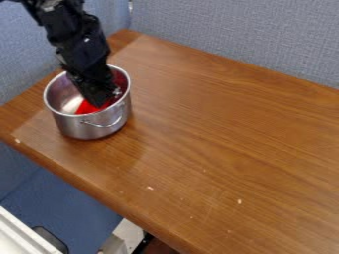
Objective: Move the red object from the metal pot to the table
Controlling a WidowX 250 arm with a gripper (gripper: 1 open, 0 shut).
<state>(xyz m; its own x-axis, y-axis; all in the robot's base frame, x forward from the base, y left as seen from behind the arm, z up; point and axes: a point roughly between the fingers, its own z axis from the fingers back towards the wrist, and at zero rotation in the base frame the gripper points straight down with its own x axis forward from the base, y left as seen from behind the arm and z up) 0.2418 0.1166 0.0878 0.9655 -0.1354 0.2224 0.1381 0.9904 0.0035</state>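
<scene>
At the upper left of the frame, the gripper (pixel 97 96) reaches down into the metal pot (pixel 82 120), its jaws over the red object (pixel 89 105) inside, not holding it.

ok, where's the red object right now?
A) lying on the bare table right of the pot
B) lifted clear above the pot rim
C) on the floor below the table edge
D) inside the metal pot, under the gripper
D: the red object shows as a red patch inside the metal pot, below its rim, with the gripper reaching down into the pot right over it.
</scene>
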